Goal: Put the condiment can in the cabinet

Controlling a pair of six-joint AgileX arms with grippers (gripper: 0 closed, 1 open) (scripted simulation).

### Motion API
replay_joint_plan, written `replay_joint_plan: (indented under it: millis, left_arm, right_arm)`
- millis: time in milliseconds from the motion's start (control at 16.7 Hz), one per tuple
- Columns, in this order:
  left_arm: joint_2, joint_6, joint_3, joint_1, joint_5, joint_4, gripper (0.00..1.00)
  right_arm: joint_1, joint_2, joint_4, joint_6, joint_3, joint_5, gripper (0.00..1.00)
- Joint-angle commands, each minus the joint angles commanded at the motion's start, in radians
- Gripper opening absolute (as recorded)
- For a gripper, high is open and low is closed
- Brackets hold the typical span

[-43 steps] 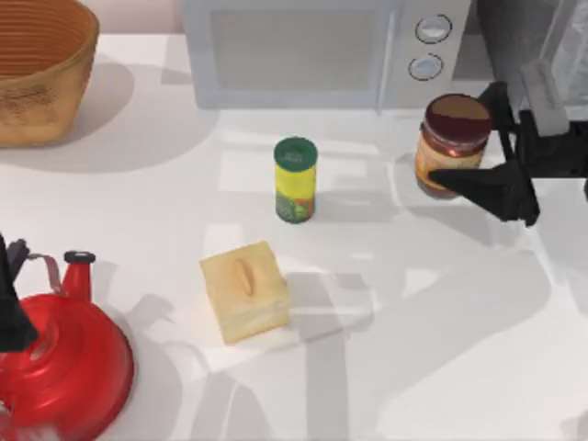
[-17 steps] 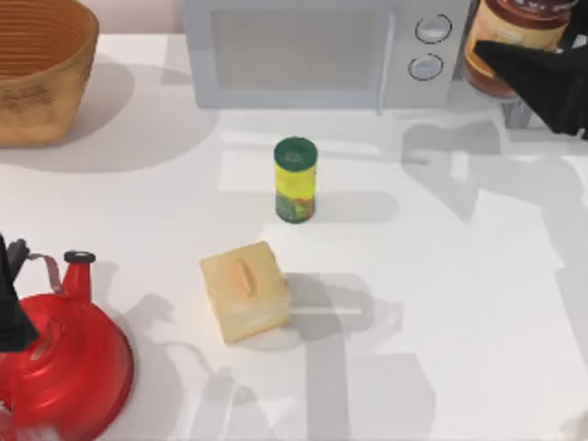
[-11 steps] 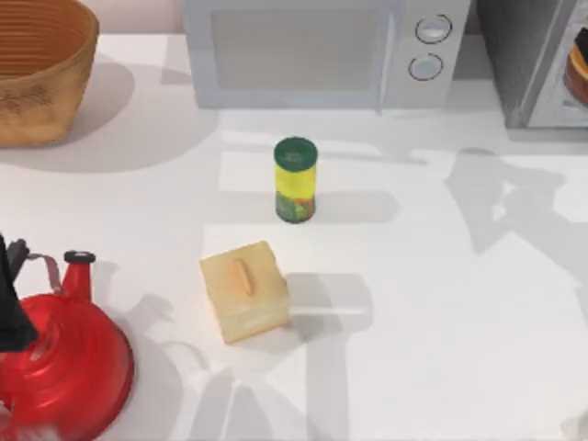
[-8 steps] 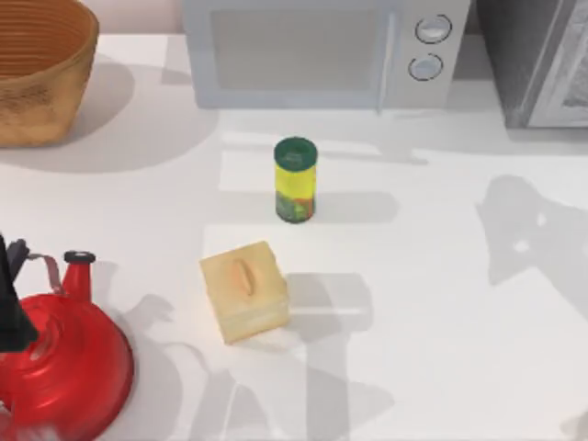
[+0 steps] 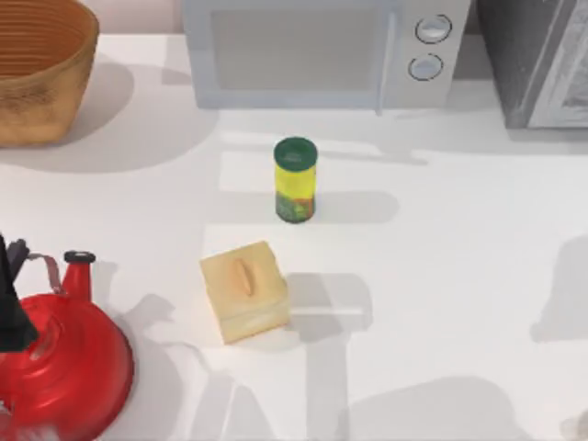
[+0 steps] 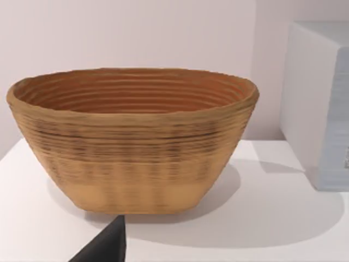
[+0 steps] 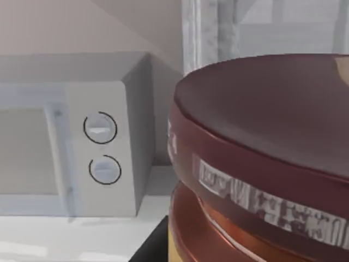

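Observation:
The condiment can [image 7: 256, 158], with its dark maroon lid and orange body, sits very close to the camera in the right wrist view. My right gripper is shut on it, and one dark finger [image 7: 155, 246] shows beside its base. Behind the can rises the cabinet [image 7: 207, 33], whose light grey frame is visible. In the top view the cabinet [image 5: 528, 55] stands at the back right corner, dark grey with a lighter door panel. My left gripper [image 5: 11, 294] is parked at the left edge over the kettle, open, with one fingertip [image 6: 106, 246] showing.
A light grey microwave [image 5: 312, 50] with two knobs stands at the back. A slim yellow can with a green lid [image 5: 295, 180] is mid-table, with a tan box [image 5: 244, 290] in front of it. There is a wicker basket [image 5: 41, 69] back left and a red kettle [image 5: 60, 367] front left.
My right gripper lifted the condiment can from beside the microwave, carried it up and rightward to in front of the cabinet, and left the top view. Its shadow slid down the table's right side. The left arm stayed still.

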Motion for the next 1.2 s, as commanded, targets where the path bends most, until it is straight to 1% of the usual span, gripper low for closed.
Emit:
replay_joint_plan:
  millis: [180, 660, 840, 1200]
  left_arm:
    - [0.000, 0.000, 0.000, 0.000, 0.000, 0.000, 1.00]
    - [0.000, 0.000, 0.000, 0.000, 0.000, 0.000, 1.00]
    - [0.000, 0.000, 0.000, 0.000, 0.000, 0.000, 1.00]
    - [0.000, 0.000, 0.000, 0.000, 0.000, 0.000, 1.00]
  right_arm:
    - [0.000, -0.080, -0.062, -0.039, -0.052, 0.068, 0.00]
    - [0.010, -0.057, -0.077, -0.039, -0.029, 0.072, 0.00]
    - [0.028, 0.043, -0.116, -0.038, 0.089, 0.082, 0.00]
    - [0.064, 0.290, -0.211, -0.033, 0.453, 0.117, 0.00]
